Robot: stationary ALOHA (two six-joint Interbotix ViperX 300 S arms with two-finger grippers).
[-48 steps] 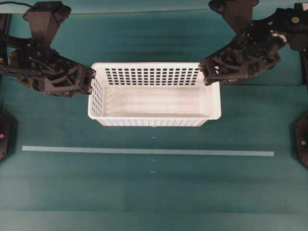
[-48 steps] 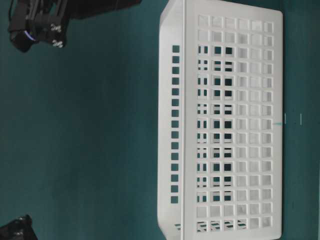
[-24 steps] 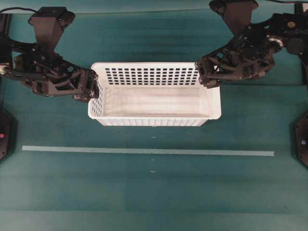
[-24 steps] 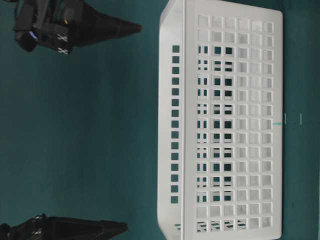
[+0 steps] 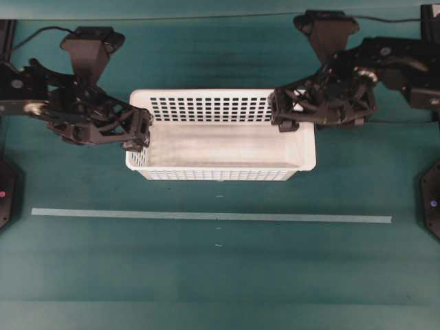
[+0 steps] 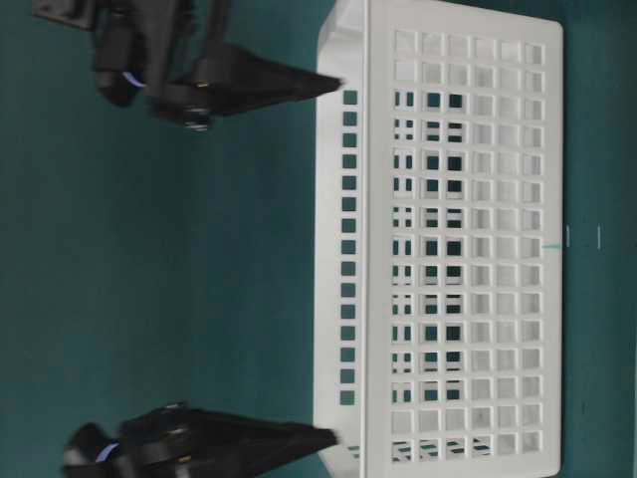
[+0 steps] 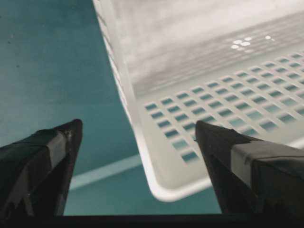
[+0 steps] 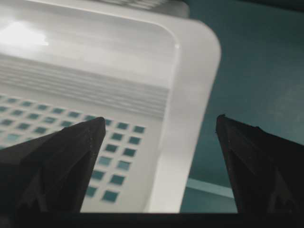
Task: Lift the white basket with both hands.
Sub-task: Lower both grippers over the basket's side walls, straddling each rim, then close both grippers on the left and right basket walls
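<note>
The white basket stands upright on the teal table, with nothing inside it. My left gripper is open over the basket's left short wall. In the left wrist view one finger is outside over the table, the other inside, with the rim between them. My right gripper is open at the back right part of the basket. In the right wrist view it straddles the rim in the same way. In the table-level view the right gripper and left gripper reach the rim.
A pale tape line runs across the teal table in front of the basket. Black bases stand at the left edge and right edge. No other objects are in view.
Both grippers have moved inward and down to the basket, from beside its ends to straddling its rim. The basket has not moved.
</note>
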